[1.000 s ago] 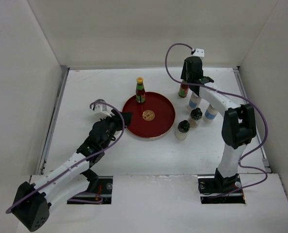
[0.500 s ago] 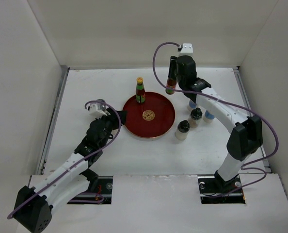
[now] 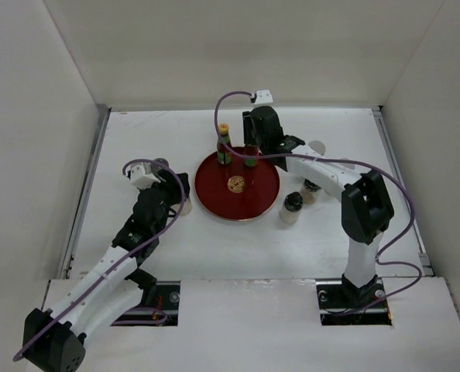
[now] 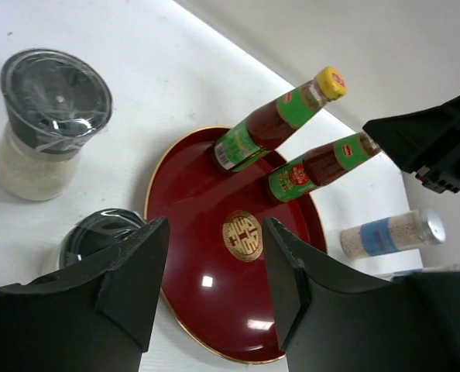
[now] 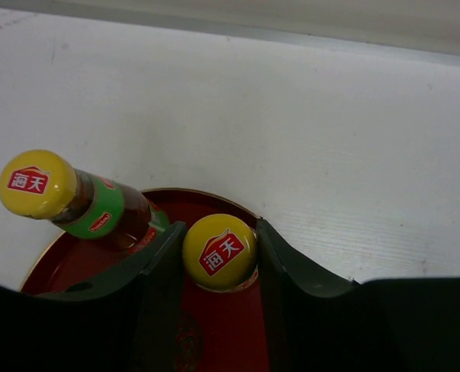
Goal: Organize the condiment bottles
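A white table point(image 3: 137, 139) seen from above, with a round red tray point(image 3: 265, 198) near its middle. One slim red bottle point(image 3: 224, 146) with a green neck and yellow cap stands upright on the tray's far left part. Just right of it, the right gripper point(image 3: 251, 155) reaches over the tray's far edge and grips a second bottle point(image 5: 219, 252) of the same kind, its fingers point(image 5: 162, 256) pressed on either side just below the yellow cap. This bottle's base is over the tray, but whether it touches the tray cannot be told. Right of the tray, two dark-lidded jars point(image 3: 292, 208) stand close together on the table, and a white shaker point(image 4: 391, 232) with a blue label and silver top stands beyond them, partly hidden by the right arm. The left gripper point(image 4: 214, 232) hovers at the tray's left edge, its fingers partly open with nothing between them. Beside it on the table stand a jar of white grains point(image 4: 50, 124) and a fourth jar point(image 4: 98, 236), half hidden behind a finger.
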Controlling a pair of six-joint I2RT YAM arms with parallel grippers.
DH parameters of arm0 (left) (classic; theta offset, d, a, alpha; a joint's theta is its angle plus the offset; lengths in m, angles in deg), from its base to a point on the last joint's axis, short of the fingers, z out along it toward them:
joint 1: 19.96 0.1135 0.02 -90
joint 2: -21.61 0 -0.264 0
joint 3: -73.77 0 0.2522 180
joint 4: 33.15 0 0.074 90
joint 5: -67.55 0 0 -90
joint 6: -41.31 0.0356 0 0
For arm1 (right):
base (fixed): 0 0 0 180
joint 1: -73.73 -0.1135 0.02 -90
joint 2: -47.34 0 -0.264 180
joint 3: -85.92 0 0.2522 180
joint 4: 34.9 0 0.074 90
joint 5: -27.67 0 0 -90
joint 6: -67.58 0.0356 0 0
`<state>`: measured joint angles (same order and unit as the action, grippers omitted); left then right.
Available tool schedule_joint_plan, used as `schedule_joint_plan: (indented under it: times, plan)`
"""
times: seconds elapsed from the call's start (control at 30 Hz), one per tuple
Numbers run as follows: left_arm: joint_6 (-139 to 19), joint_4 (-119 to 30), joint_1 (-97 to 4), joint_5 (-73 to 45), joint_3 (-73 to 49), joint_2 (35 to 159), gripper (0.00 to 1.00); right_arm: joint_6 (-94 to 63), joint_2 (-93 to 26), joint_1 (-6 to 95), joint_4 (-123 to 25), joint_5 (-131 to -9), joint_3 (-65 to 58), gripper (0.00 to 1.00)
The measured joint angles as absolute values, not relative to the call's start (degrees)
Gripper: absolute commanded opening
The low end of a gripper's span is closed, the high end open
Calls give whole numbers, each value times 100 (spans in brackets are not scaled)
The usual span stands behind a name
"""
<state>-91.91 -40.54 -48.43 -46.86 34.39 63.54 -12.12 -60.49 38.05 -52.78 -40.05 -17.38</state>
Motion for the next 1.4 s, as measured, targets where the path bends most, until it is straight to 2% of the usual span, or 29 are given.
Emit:
schedule_joint_plan:
  times: [0.1, 0.17, 0.23, 0.3, 0.37, 0.57, 0.7, 1.03, 1.23, 1.4]
  plan:
    - [-9130, -4154, -4777, -4762, 3436, 6354, 51, -1203, -6169, 3807, -5099, -4036, -1736, 30]
    - [-9078, -4203, -4734, -4843, 3430, 6354, 56, -1188, -6169, 3807, -5049, -4049, -1723, 36]
    - [-9019, -4299, -4703, -4966, 3384, 6356, 63, -1170, -6169, 3801, -4983, -4051, -1681, 50]
    - [-8973, -4410, -4670, -5103, 3301, 6389, 68, -1111, -6167, 3801, -4800, -4053, -1592, 68]
    - [-8925, -4546, -4618, -5256, 3146, 6474, 71, -1039, -6132, 3801, -4590, -4051, -1504, 81]
    - [-8739, -4854, -4294, -5560, 2446, 7060, 81, -853, -5577, 3801, -4349, -4079, -908, 96]
    - [-8566, -5096, -4093, -5588, 1963, 7681, 83, -600, -4768, 3770, -4231, -4110, -230, 100]
    - [-8291, -5433, -3595, -5470, 1318, 9012, 83, 67, -2464, 3331, -3569, -4210, 2207, 100]
    - [-8092, -5542, -3575, -5339, 846, 9792, 81, 196, -1889, 3327, -3329, -4243, 3073, 100]
    - [-8020, -5534, -3560, -5346, 663, 10046, 75, 301, -1815, 3327, -3202, -4352, 3390, 100]
